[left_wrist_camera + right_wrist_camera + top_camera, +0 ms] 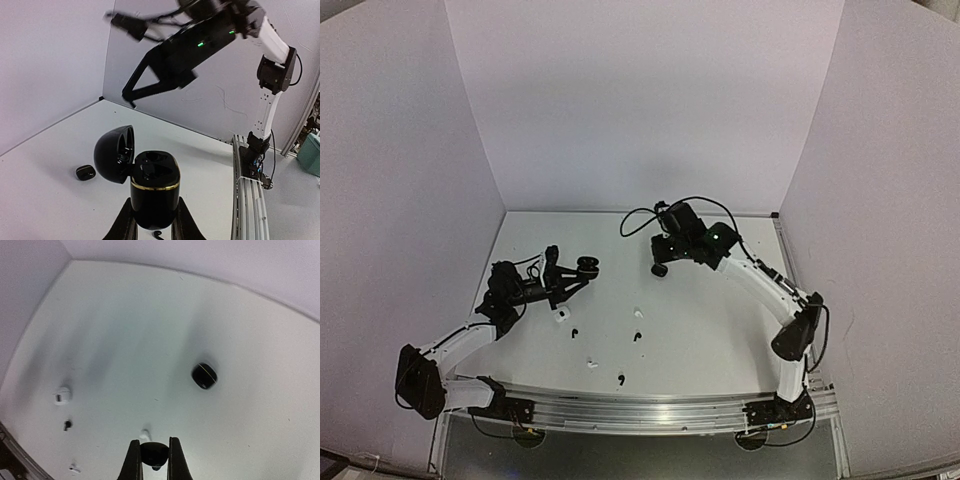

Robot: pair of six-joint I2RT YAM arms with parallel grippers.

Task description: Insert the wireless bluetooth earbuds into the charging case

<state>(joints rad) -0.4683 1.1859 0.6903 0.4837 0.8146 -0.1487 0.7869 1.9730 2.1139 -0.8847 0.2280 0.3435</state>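
My left gripper (154,222) is shut on the black charging case (155,192), which stands upright with a gold band. Its lid (116,154) hangs open to the left, showing the sockets. The top view places this gripper (582,268) at the table's left middle. My right gripper (154,450) is shut on a small black earbud (154,454) and hovers above the table, higher than and beyond the case (662,256). Loose earbuds lie on the table: black ones (574,332) (638,336) (620,379) and white ones (638,312) (590,362). One black bud (158,234) lies just under the held case.
A closed black case with a gold seam (205,376) rests on the table near the right gripper (660,270). A small white case (62,395) sits by the left arm. White walls enclose the table on three sides. A metal rail (640,410) runs along the near edge.
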